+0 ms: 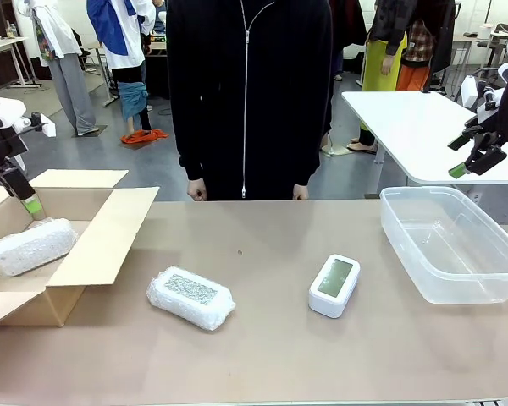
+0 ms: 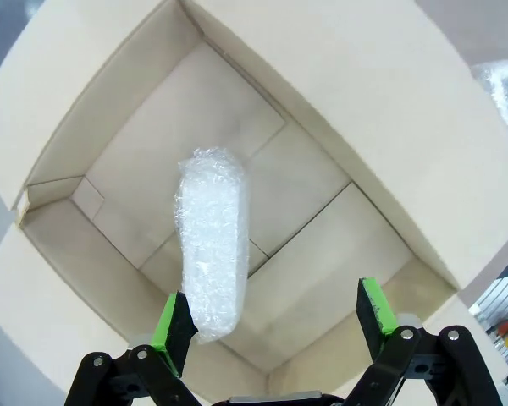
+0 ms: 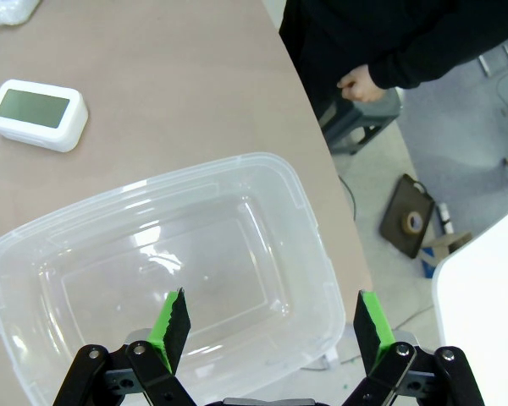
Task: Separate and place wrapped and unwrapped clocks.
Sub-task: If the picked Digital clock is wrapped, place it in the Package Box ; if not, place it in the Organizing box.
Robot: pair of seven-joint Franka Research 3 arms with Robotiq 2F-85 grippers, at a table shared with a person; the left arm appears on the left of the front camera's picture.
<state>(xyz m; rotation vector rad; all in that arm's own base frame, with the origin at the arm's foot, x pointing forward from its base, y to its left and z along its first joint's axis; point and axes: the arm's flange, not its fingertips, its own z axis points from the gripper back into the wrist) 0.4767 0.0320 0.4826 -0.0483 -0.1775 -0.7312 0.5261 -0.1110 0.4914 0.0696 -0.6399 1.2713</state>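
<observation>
Front: left hand (image 1: 30, 201), wide and empty, over box (image 1: 110, 233) at the left end of the counter (image 1: 262, 364); one bundle (image 1: 31, 245) lying inside. Second bundle (image 1: 190, 297) on the counter beside the box; clock (image 1: 334, 285) near bin (image 1: 400, 222); right hand (image 1: 478, 161) raised, wide, empty.

Left wrist: pads (image 2: 171, 321) spread above the boxed bundle.

Right wrist: pads wide over the empty bin, clock beyond its rim.

Likely step, withdrawal: rise straight up, clear of the flaps, then cross to the second bundle and grip gently across its narrow width.
</observation>
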